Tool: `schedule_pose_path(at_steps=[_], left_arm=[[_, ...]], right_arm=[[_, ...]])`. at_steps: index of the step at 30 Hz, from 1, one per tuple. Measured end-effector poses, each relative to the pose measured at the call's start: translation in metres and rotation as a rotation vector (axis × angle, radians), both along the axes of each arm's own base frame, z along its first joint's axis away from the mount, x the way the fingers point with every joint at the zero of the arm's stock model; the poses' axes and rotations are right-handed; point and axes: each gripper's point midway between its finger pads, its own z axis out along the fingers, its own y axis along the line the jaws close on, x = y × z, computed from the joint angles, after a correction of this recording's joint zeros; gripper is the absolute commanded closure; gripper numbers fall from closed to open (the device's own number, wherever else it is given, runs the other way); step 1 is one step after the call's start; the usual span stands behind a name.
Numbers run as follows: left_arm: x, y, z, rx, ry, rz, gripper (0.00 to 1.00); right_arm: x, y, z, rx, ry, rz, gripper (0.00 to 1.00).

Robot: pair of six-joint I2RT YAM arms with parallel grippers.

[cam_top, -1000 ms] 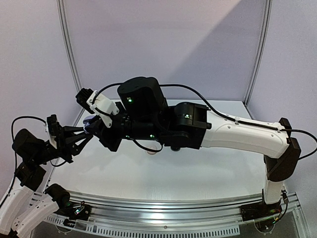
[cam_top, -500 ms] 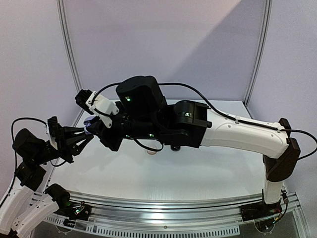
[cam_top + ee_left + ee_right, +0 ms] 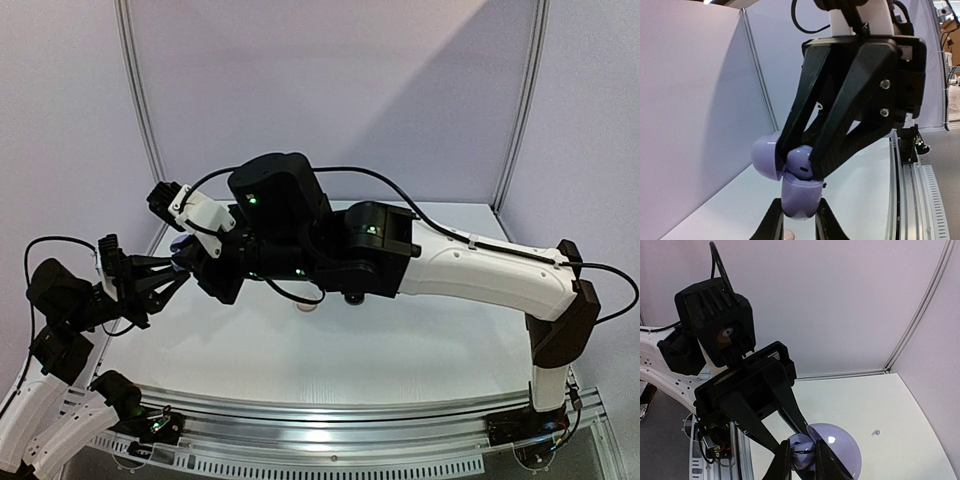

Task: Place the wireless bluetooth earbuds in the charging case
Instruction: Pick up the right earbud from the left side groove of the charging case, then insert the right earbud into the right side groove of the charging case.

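Two grips confirmed above the table (image 3: 400, 350). My left gripper (image 3: 799, 221) clamps the open lavender case (image 3: 801, 195) by its base; my right gripper (image 3: 801, 460) pinches a lavender earbud (image 3: 802, 164) at its mouth

1. Robotics lab or test cell, by the look of the fittings.
2. Built around a right arm (image 3: 480, 275) and a left arm (image 3: 55, 300), both white and black machines, bolted at the near edge of a plain white table (image 3: 400, 350).
3. Strung with black cables (image 3: 400, 192) looping off the arms.
4. Edged by a slotted aluminium rail (image 3: 340, 435) at the arm bases.
5. Boxed in by bare pale lavender panels (image 3: 330, 80) set between aluminium posts (image 3: 140, 110), like a purpose-built booth.
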Motion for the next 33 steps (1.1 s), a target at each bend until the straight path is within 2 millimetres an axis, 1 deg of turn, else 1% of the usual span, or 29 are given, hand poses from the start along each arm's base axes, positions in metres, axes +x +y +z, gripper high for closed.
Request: schedule_pose_path(at_steps=[11,18,24,27,33], left_arm=[[0.009,0.004,0.001,-0.004,-0.003,0.059,1.0],[0.013,0.006,-0.001,-0.001,-0.002,0.083,1.0],[0.014,0.007,0.0,0.001,-0.01,0.093,1.0],[0.016,0.008,0.0,0.0,-0.011,0.109,1.0],[0.018,0.009,0.0,-0.001,-0.013,0.12,1.0]], right_arm=[[0.007,0.001,0.001,0.022,0.008,-0.041,0.99],[0.012,0.0,0.0,0.075,0.041,-0.072,1.0],[0.013,-0.001,0.004,0.113,0.067,-0.079,1.0],[0.014,-0.004,0.012,0.134,0.07,-0.082,1.0],[0.016,-0.018,0.047,0.218,0.061,-0.089,1.0]])
